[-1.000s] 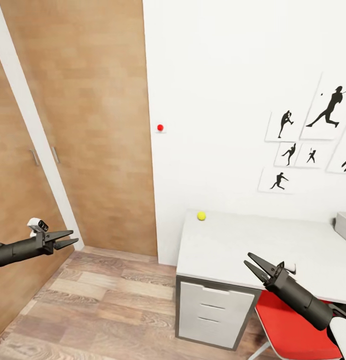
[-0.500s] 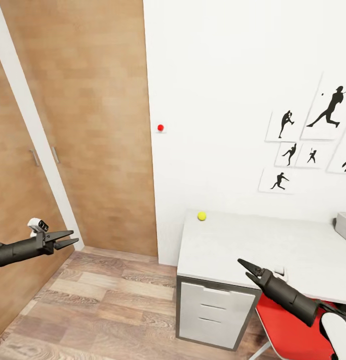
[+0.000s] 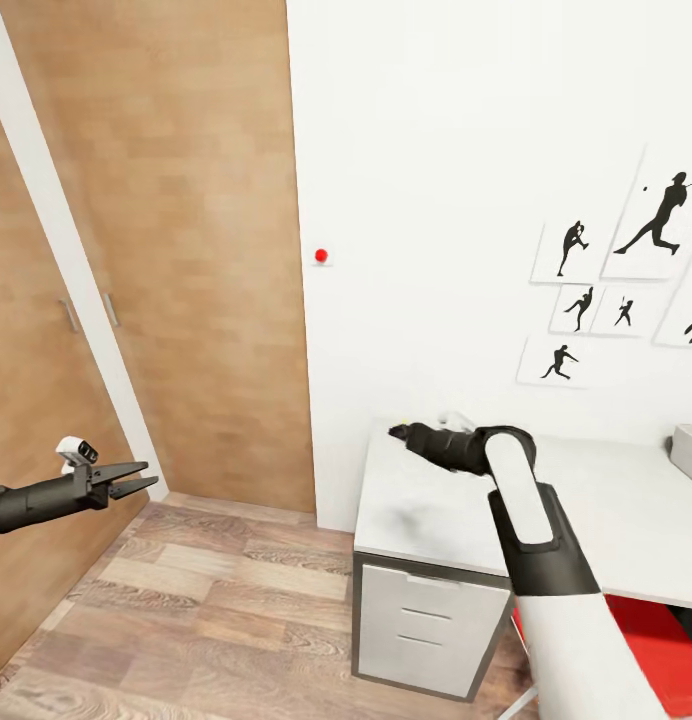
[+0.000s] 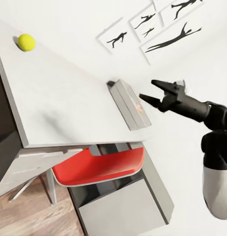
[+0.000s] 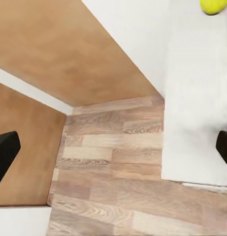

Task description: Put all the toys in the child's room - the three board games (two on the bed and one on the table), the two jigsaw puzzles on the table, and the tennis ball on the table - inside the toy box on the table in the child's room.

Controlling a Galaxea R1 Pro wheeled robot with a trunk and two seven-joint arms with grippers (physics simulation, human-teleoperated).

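The tennis ball (image 4: 26, 42) lies at the far left corner of the table (image 3: 606, 510), close to the wall. My right gripper (image 3: 396, 432) is stretched across the table and covers the ball in the head view. In the left wrist view the right gripper (image 4: 146, 90) hangs above the tabletop, open and empty. The right wrist view looks down past its wide-spread fingertips (image 5: 4, 150) at the ball (image 5: 214, 5) and the table's edge. The grey toy box (image 4: 124, 105) sits further along the table with something colourful inside. My left gripper (image 3: 141, 477) hovers open over the floor.
A three-drawer white unit (image 3: 426, 620) stands under the table's left end, beside a red chair (image 3: 656, 640). Tall wooden wardrobe doors (image 3: 186, 250) line the left side. Baseball silhouette pictures (image 3: 571, 250) hang on the white wall. Wood-plank floor (image 3: 216, 600) lies between wardrobe and table.
My right arm has swung up from the table's front edge and reached across to the far left corner over the ball. The left arm has stayed put.
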